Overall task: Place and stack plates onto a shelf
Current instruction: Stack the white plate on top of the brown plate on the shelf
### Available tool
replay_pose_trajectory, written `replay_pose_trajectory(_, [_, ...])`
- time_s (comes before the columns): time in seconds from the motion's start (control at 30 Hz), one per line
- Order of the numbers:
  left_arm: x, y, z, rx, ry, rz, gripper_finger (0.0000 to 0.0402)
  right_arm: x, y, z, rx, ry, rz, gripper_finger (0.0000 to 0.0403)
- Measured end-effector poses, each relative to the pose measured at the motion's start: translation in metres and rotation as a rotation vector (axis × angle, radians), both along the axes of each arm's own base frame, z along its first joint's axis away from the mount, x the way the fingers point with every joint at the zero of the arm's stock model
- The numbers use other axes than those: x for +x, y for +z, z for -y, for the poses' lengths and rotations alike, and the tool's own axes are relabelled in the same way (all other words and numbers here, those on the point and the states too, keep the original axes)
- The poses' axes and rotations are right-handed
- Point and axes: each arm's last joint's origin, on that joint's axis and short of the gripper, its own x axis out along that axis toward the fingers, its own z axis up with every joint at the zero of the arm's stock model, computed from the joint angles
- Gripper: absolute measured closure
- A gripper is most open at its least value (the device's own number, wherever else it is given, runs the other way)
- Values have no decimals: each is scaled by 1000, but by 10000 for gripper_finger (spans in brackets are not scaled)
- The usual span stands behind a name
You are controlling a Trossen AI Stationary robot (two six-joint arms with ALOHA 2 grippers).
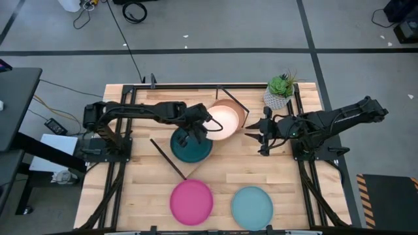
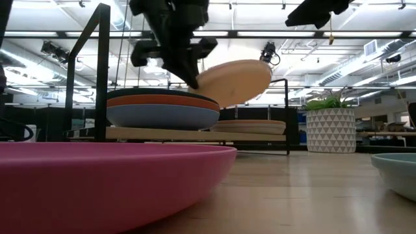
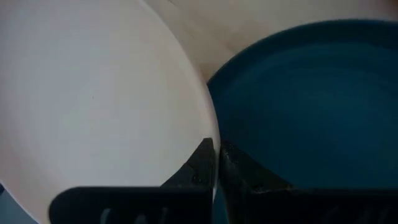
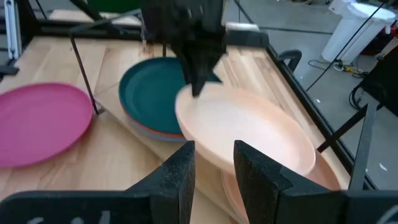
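Note:
My left gripper (image 1: 198,130) is shut on the cream plate (image 1: 223,121), which hangs tilted above the tan-brown plate (image 2: 250,124) on the shelf (image 2: 195,134). Beside it on the shelf stands a stack: a blue-grey plate (image 2: 162,117) at the bottom, an orange plate (image 2: 162,102) on it, and the dark teal plate (image 1: 191,147) on top. The magenta plate (image 1: 191,201) and the light blue plate (image 1: 252,207) lie flat on the table near its near edge. My right gripper (image 4: 212,167) is open and waits to the right of the shelf, touching nothing. My left gripper (image 3: 216,163) pinches the cream plate's rim (image 3: 208,134) between its two fingers, on the side next to the teal stack. The fingers come from above, slanting down. The plate is lifted clear and tilted, its free edge (image 2: 266,73) higher than the held one.
A small potted plant (image 1: 281,91) stands at the table's far right corner, behind the right arm. The shelf's thin black frame ends (image 2: 101,71) rise on either side of the board. Bare wood lies between the shelf and the two plates at the near edge.

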Motion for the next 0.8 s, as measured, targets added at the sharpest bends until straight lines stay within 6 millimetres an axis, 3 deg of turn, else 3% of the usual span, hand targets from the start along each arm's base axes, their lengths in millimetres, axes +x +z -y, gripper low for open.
replay_pose_trajectory(0.33, [22, -8, -26, 79, 43, -9, 387, 1, 1, 0, -3, 11, 10, 286])
replay_pose_trajectory(0.53, [28, -27, -41, 88, 57, -50, 387, 1, 1, 0, -9, 15, 8, 286])
replay_pose_trajectory(0.8, [42, -37, -47, 98, 62, 23, 378, 0, 1, -1, -3, 32, 3, 286])
